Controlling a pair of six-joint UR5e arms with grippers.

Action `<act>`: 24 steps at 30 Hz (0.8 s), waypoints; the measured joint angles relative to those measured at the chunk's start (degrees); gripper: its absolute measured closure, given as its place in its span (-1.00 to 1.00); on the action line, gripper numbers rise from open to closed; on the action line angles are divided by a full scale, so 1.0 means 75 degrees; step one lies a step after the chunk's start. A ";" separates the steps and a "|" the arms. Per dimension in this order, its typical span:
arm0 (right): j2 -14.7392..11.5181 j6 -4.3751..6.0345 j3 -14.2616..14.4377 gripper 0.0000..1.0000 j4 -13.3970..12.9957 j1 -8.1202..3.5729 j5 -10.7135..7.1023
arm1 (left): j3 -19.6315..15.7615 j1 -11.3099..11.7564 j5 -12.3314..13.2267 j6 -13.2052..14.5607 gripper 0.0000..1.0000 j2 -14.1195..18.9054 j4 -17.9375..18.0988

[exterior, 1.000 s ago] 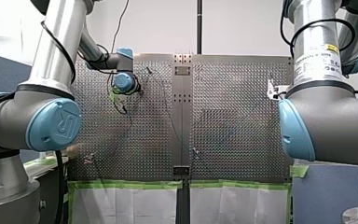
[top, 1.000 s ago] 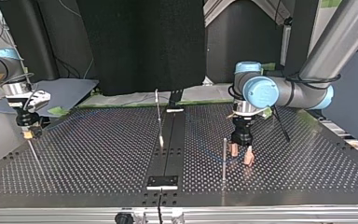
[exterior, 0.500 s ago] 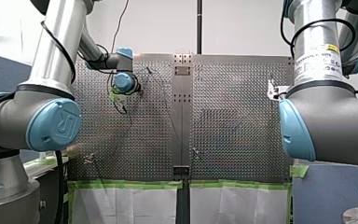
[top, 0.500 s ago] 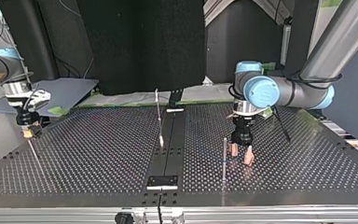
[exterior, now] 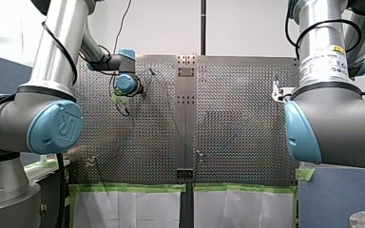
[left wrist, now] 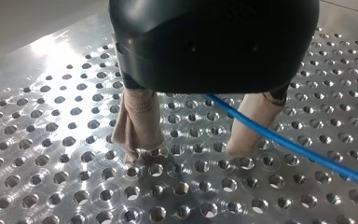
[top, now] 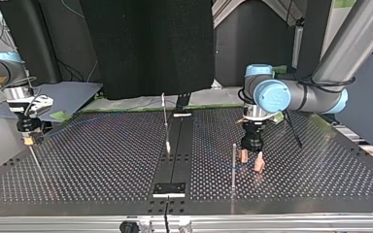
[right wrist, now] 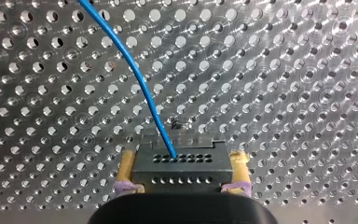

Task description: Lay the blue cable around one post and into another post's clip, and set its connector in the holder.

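Observation:
The blue cable (left wrist: pixel 284 142) hangs above the perforated plate and crosses in front of the right-hand beige pad of my left gripper (left wrist: pixel 189 154). That gripper is open, its tips down at the plate. In the top view my left gripper (top: pixel 251 162) stands right beside a thin upright post (top: pixel 233 165). My right gripper (right wrist: pixel 182 154) is shut on the cable's grey connector (right wrist: pixel 179 170), with the blue cable (right wrist: pixel 135 74) leading away ahead of it. My right gripper (top: pixel 28 138) hangs at the top view's left edge, just above the plate.
A slanted rod with a pale tip (top: pixel 165 124) stands near the middle seam. A small dark plate (top: pixel 170 188) sits on the seam near the front edge. A black rod (top: pixel 294 131) leans behind my left arm, and a thin rod (top: pixel 36 162) slants below my right gripper.

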 joint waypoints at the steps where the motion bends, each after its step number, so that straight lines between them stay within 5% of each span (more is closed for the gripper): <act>1: 0.0002 0.0005 -0.0001 1.00 -0.0005 0.0000 -0.0003 | -0.0001 0.0002 0.0000 0.0000 -1.00 0.0001 0.0000; 21: 0.0016 0.0093 -0.0003 1.00 -0.0051 0.0008 0.0030 | -0.0006 0.0028 0.0011 -0.0002 -1.00 0.0001 0.0010; 23: 0.0019 0.0093 -0.0003 0.24 -0.0056 0.0010 0.0042 | -0.0006 0.0032 0.0012 -0.0001 -1.00 0.0001 0.0010; 24: 0.0021 0.0091 -0.0003 0.24 -0.0058 0.0012 0.0052 | -0.0006 0.0033 0.0011 0.0000 -1.00 0.0000 0.0010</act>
